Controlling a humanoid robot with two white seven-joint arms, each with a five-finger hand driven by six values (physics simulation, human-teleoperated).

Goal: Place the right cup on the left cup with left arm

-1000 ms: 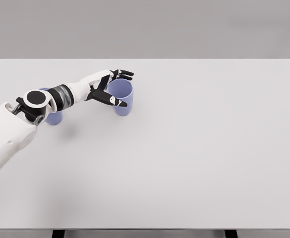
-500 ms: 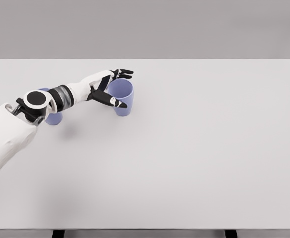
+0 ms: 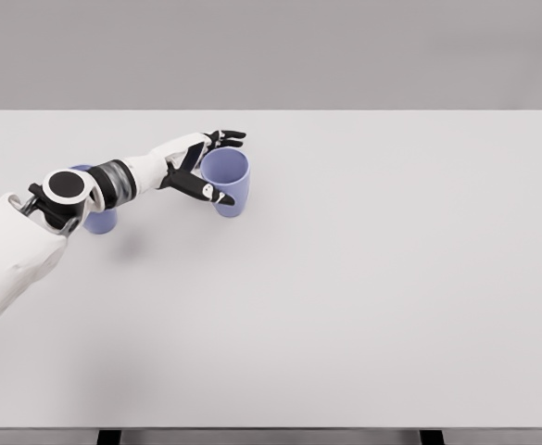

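Our left robot hand (image 3: 203,170) sits at the right cup, and we start the sweep from the far left; our white forearm comes in from the lower left and crosses in front of the left cup (image 3: 101,219), a lilac cup standing upright on the desk (image 3: 372,278), with only its lower wall and a bit of rim showing past the black-and-white wrist joint; just right of that, the hand reaches the right cup (image 3: 229,182), also lilac, upright and open at the top, standing on the desk near the first cup but apart from it; the fingers (image 3: 226,137) curve behind the rim and the thumb (image 3: 210,192) lies across the near wall, so the hand brackets the cup; we cannot tell whether the digits press the wall or only flank it; we judge the step in hand to be the grasp, with the cup not yet lifted; the next move calls for a firm closure, a straight lift high enough to clear the other rim, then a carry leftward over the left cup and a level lowering onto it; the right arm is out of view.
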